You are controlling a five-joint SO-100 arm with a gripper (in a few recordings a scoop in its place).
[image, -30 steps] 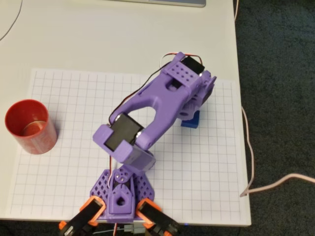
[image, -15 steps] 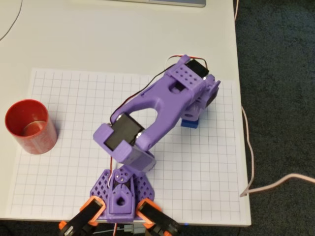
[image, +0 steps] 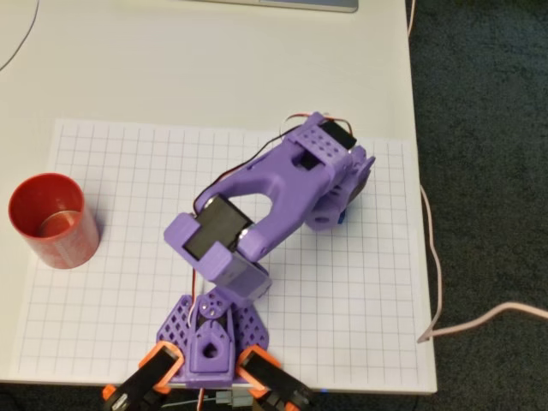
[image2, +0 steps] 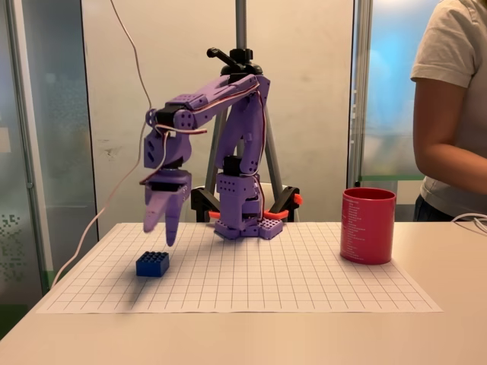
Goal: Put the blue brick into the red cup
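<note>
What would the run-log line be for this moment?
phase: approach | end effector: above brick, not touching, state unclear | brick: on grid mat, ungrasped | cup: upright, far side of mat, holds no brick

The scene is looked straight down on in the overhead view, from well above, with the arm's base (image: 210, 338) at the bottom edge and the gridded sheet (image: 111, 282) on the surface (image: 197, 68) spread across the picture. In the fixed view the arm (image2: 236, 152) is faced from low at the opposite side of the surface. The sheet, arm, red cup (image: 53, 220) and blue brick (image2: 153, 263) are shared.
</note>
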